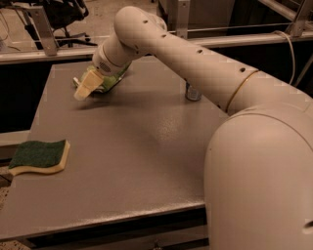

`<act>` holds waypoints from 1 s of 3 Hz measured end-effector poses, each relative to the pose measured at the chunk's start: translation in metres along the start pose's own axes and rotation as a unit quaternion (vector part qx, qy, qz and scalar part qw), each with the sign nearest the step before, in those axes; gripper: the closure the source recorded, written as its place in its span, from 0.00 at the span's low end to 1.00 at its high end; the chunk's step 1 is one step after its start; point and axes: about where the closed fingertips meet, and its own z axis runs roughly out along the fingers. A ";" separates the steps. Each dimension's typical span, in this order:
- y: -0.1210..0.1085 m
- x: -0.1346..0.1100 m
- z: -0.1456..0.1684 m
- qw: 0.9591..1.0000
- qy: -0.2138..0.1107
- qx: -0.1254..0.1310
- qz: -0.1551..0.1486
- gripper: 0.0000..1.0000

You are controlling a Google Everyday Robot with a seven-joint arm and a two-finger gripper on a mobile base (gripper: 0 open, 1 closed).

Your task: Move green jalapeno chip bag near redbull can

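The green jalapeno chip bag lies crumpled at the far left of the grey table. My gripper is down on the bag's left end, reaching in from the right, and covers part of it. The redbull can stands at the far right of the table, well apart from the bag. Only its lower part shows, below my arm.
A green and yellow sponge lies at the table's left front edge. My arm and its large shoulder fill the right side of the view. A metal rail and an office chair stand behind the table.
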 end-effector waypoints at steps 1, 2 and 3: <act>-0.002 0.008 0.001 1.000 0.010 0.018 0.000 0.18; -0.008 0.012 -0.007 0.999 0.011 0.037 -0.001 0.43; -0.011 0.004 -0.019 0.999 0.003 0.051 -0.013 0.65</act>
